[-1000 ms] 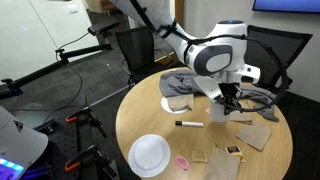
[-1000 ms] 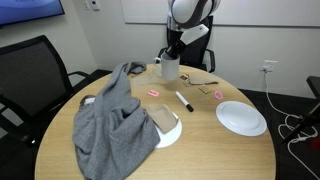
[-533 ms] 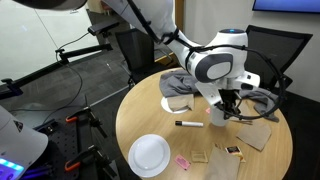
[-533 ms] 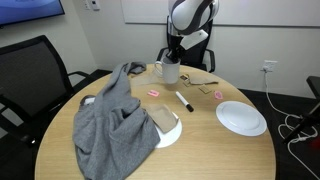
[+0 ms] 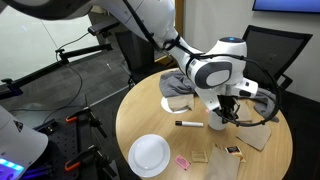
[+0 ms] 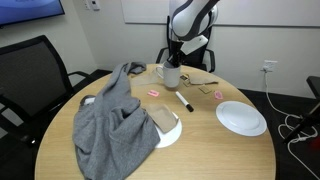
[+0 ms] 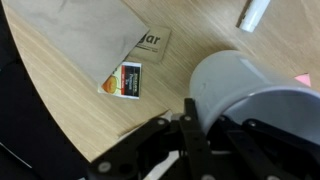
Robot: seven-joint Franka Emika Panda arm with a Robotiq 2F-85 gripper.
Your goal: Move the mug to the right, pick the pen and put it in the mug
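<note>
My gripper (image 7: 204, 116) is shut on the rim of the pale grey mug (image 7: 240, 85), one finger outside the wall and one inside. In both exterior views the gripper (image 5: 229, 107) (image 6: 173, 61) comes down onto the mug (image 5: 217, 116) (image 6: 171, 74) well in from the table's edge. The pen (image 5: 188, 124) (image 6: 184, 101), white with a dark end, lies flat on the wood a short way from the mug. Its white tip (image 7: 253, 13) shows at the top of the wrist view. Whether the mug rests on the table or hangs just above it I cannot tell.
A flat white plate (image 5: 150, 154) (image 6: 241, 117) lies near the table edge. A grey cloth (image 6: 122, 120) (image 5: 178, 85) covers one side, partly over a second plate (image 6: 172, 130). Brown paper (image 7: 90, 35), small cards (image 7: 125, 80) and a pink scrap (image 6: 155, 93) lie around the mug.
The arm has moved down a little, lowering the mug toward the table. The pen and plate have not moved.
</note>
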